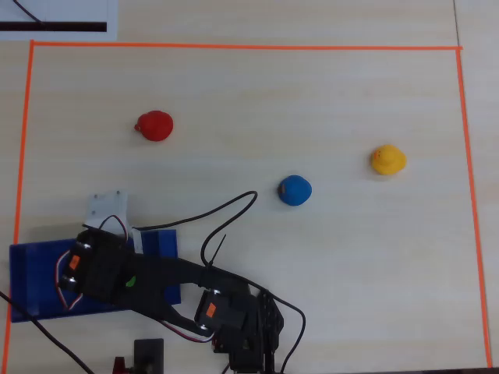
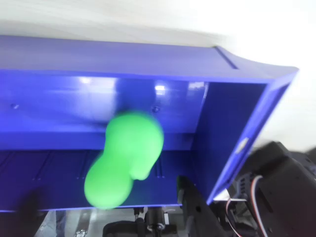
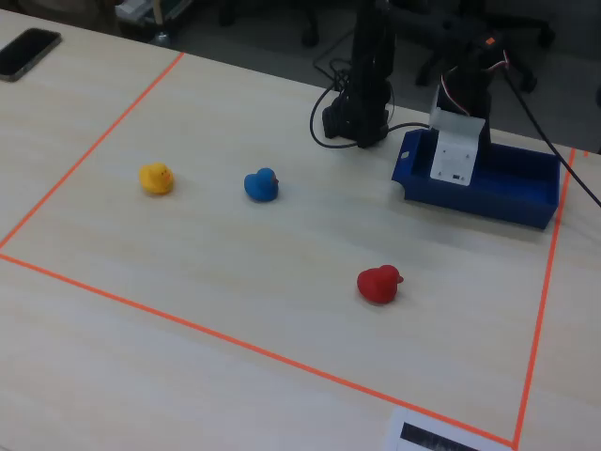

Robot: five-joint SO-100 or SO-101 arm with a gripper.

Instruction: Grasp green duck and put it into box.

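The green duck is blurred in the wrist view, inside the dark blue box, in front of its far wall. My gripper hangs over the box. Its dark fingers stand wide apart on either side of the duck and do not touch it. In the overhead view the arm covers the box at the lower left, and only a green speck of the duck shows. In the fixed view the gripper is above the box; the duck is hidden there.
A red duck, a blue duck and a yellow duck sit on the table inside an orange tape border. Black cables loop beside the arm's base.
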